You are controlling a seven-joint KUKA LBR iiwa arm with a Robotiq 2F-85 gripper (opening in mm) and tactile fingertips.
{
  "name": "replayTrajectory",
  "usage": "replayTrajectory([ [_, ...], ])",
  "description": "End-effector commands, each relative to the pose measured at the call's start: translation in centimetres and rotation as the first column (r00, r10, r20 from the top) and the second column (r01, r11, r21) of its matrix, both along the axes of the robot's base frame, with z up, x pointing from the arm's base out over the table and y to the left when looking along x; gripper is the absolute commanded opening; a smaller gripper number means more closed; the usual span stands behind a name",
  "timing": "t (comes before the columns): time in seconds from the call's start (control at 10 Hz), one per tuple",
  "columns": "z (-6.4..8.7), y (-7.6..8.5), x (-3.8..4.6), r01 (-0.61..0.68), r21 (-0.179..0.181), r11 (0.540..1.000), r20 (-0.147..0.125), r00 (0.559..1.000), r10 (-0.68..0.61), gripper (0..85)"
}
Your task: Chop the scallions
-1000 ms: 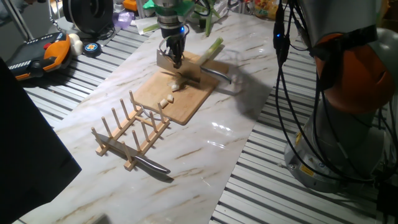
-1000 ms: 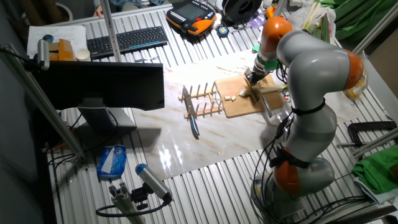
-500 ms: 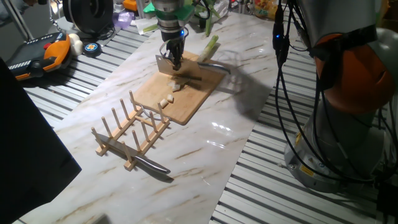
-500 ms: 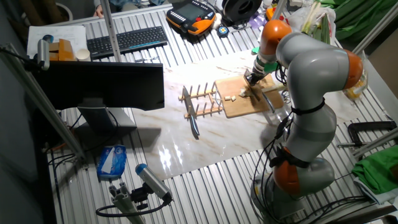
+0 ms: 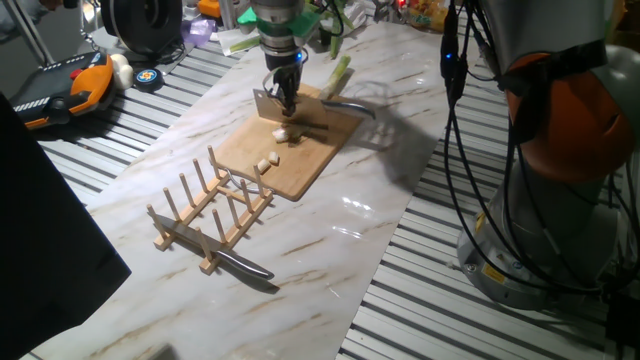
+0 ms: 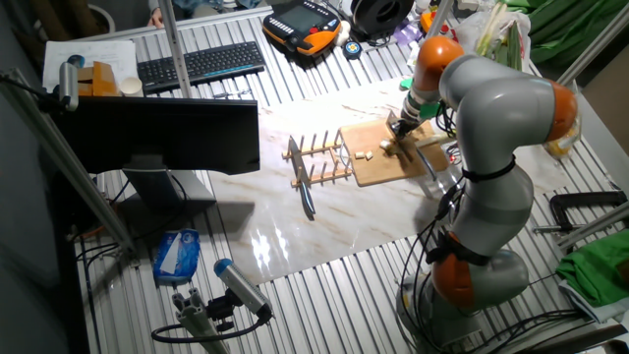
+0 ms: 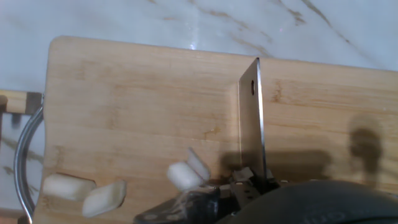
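Note:
A wooden cutting board (image 5: 300, 160) lies on the marble table. My gripper (image 5: 285, 102) hangs over its far end, shut on a steel cleaver (image 5: 265, 103) whose blade points down at the board. The scallion stalk (image 5: 342, 69), pale green, lies slanting off the board's far edge just behind the gripper. Small whitish cut chunks (image 5: 283, 133) lie under the blade, with more (image 5: 265, 162) nearer the board's middle. In the hand view the cleaver (image 7: 251, 124) stands edge-on above the board (image 7: 137, 93), with chunks (image 7: 183, 174) beside it and others (image 7: 65, 185) at the lower left.
A wooden peg rack (image 5: 215, 205) stands in front of the board, and a second knife (image 5: 240, 265) lies at its base. A curved metal handle (image 5: 350, 106) sits by the board's far right. Clutter and a teach pendant (image 5: 70, 85) line the back left. The robot base (image 5: 560, 200) fills the right.
The gripper and cleaver have barely moved over the board's far end. The scallion stalk lies about where it did. The cut chunks stay put.

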State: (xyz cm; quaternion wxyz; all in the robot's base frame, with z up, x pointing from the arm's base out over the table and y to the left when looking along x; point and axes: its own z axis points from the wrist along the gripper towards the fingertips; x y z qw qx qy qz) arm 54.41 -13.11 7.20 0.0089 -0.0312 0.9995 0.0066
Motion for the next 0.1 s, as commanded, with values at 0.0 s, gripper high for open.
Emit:
replayTrajectory([
  [0.0, 0.2, 0.01, 0.09, 0.001, -0.001, 1.0, 0.003, 1.0, -0.001, 0.7],
])
